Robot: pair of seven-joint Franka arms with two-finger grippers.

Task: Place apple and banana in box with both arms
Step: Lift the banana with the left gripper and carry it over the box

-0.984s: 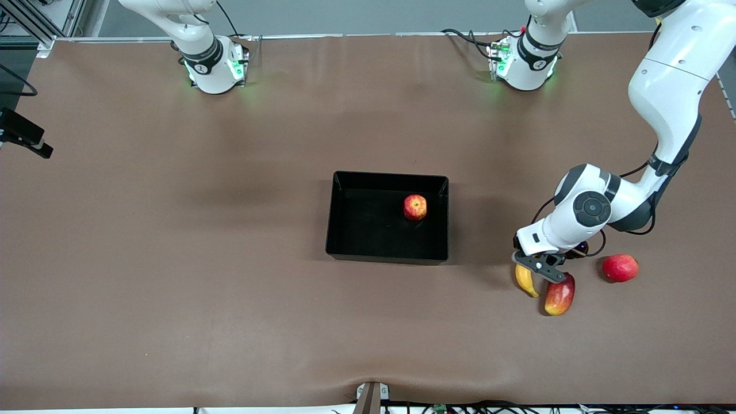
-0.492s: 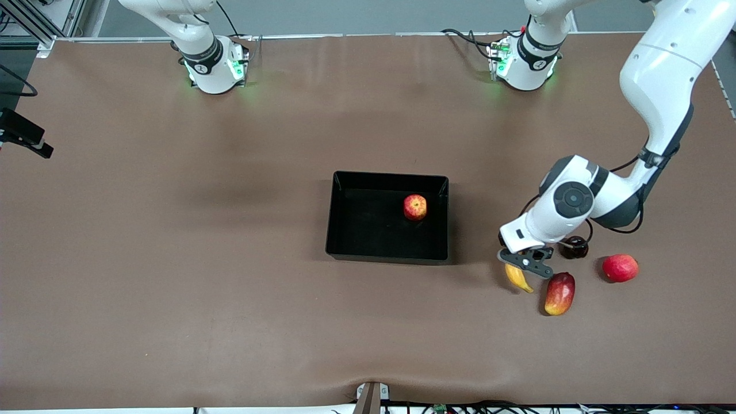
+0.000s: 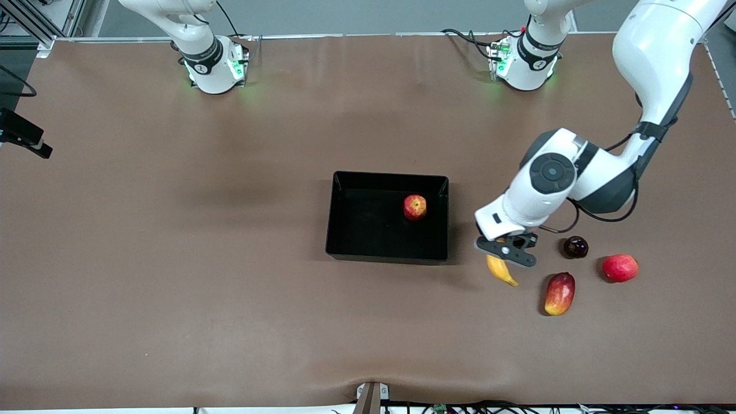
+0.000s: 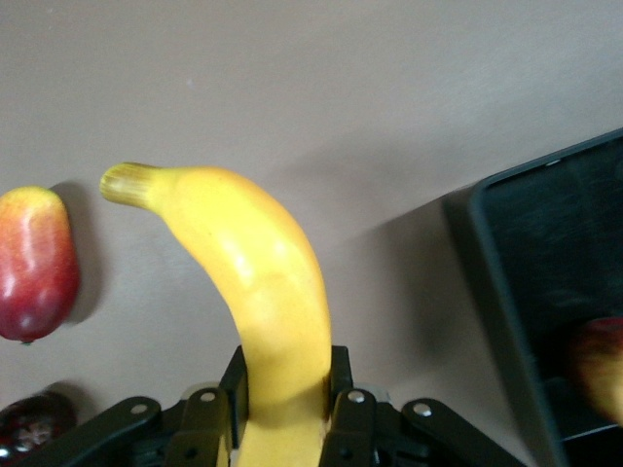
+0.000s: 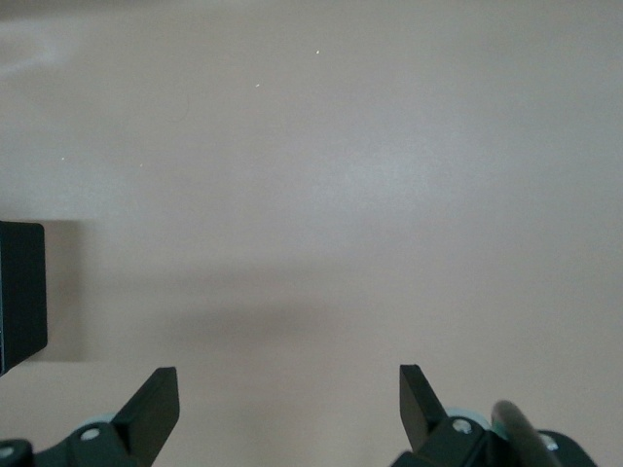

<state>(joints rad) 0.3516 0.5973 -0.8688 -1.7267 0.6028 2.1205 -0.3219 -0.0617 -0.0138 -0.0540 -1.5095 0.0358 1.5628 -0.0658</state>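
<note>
i have the left gripper clamped on the banana, fingers pinched tight around one end so the rest of the fruit sticks out free. it hangs in the air over bare table just beside the box, off the wall that faces the left arm's end. the apple already sits inside the box, close to that same wall. the right gripper waits with its jaws spread wide and nothing between them, over bare table with only a corner of the box in its wrist view.

my worries from here: the grip is near one end, so the long free part could swing or twist in the fingers on a quick move, and the banana could slip out short of the box. if i carry it low, the drooping tip may catch the box wall. inside, it could land on the apple and knock it around. three stray fruits lie near the box on that side: a mango-like fruit, a dark round fruit, and a plain red fruit farthest from the box.
</note>
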